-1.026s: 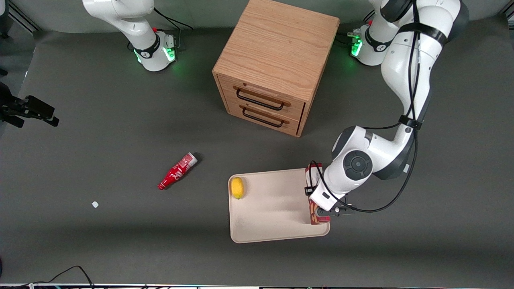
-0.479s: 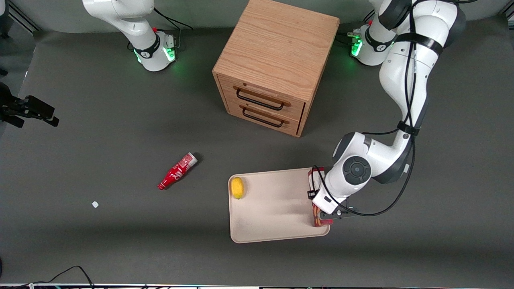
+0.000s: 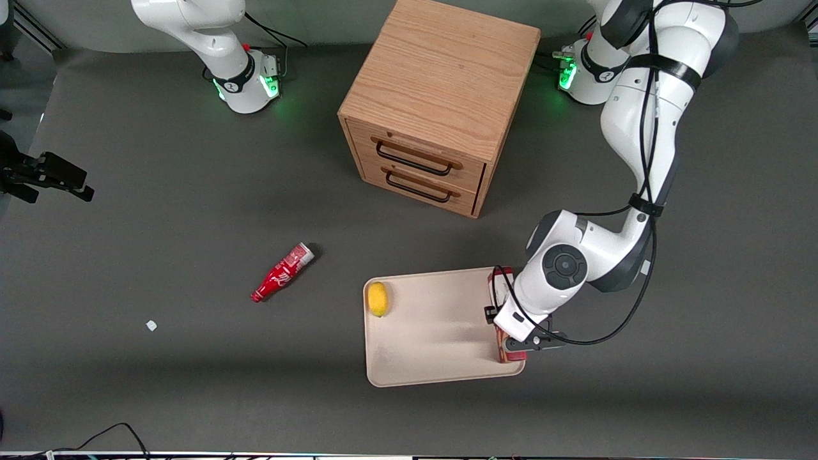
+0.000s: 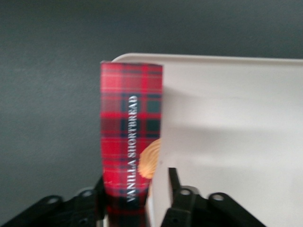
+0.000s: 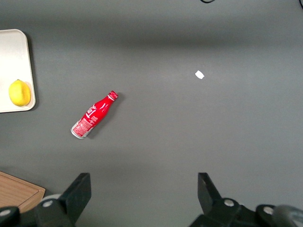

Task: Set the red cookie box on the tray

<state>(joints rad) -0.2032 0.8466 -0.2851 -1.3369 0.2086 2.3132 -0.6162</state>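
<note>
One slim red cookie box [image 4: 131,142] stands on its narrow edge at the tray's [image 3: 428,332] rim toward my working arm's end of the desk [image 3: 160,396], between the opening fingers of my hand [image 4: 137,201]. It looks like light, stiff cardboard that could dent if squeezed or tip when released, so gripping the flat faces low seems safest. Nearby lies a lemon [image 3: 378,298].
</note>
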